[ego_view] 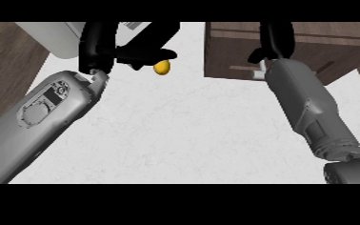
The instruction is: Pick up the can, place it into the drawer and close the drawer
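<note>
Two hands are working: right hand (pixel 271 47) fingers are curling at the drawer (pixel 281 52) handle; left hand (pixel 116 47), fingers relaxed and empty, is hovering beside a yellow object (pixel 162 67).

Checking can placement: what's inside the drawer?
Can't tell. The brown drawer shows only its outside, with the right hand at its front. The yellow can sits by the left hand.

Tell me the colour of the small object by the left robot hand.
Yellow, head view.
</note>
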Controlling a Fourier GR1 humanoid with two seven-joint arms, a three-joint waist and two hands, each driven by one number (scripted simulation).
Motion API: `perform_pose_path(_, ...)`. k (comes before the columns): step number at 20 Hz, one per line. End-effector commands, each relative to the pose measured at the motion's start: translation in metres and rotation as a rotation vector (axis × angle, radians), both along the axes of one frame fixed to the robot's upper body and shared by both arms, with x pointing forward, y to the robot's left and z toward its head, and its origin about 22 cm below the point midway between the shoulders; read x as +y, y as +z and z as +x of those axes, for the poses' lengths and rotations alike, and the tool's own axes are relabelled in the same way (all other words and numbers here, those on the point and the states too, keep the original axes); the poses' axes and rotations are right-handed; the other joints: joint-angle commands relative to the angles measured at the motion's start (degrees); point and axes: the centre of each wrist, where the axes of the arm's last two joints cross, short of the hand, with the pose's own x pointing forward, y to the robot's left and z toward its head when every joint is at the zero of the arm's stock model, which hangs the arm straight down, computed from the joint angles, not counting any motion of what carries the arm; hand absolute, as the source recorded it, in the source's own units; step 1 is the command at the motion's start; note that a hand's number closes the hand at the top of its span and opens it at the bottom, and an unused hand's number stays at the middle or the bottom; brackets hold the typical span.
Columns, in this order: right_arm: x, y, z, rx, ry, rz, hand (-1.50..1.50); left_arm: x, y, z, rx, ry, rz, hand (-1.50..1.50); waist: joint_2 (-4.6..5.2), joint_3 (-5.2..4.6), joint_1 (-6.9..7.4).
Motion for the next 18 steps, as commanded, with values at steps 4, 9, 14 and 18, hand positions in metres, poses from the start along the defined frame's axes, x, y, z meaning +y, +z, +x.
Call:
perform_pose_path(4,0.022,0.029,0.012,-0.06,0.067,0.145,-1.5,0.003,-0.016,-0.01,0.003,-0.013,0.003,-1.5,0.54,0.16,1.24)
perform_pose_path(9,0.041,0.04,0.015,-0.088,0.172,0.322,-1.5,0.017,-0.01,-0.002,-0.011,0.022,0.003,-1.5,0.29,0.21,-0.13)
perform_pose_path(14,0.049,0.04,0.015,-0.093,0.204,0.49,-1.5,0.027,-0.023,-0.014,0.009,0.033,0.008,-1.5,-0.34,0.17,0.44)
perform_pose_path(18,0.046,0.034,0.013,-0.112,0.25,0.687,-1.5,0.031,-0.021,-0.013,0.003,0.039,-0.004,-1.5,-0.36,0.2,-0.92)
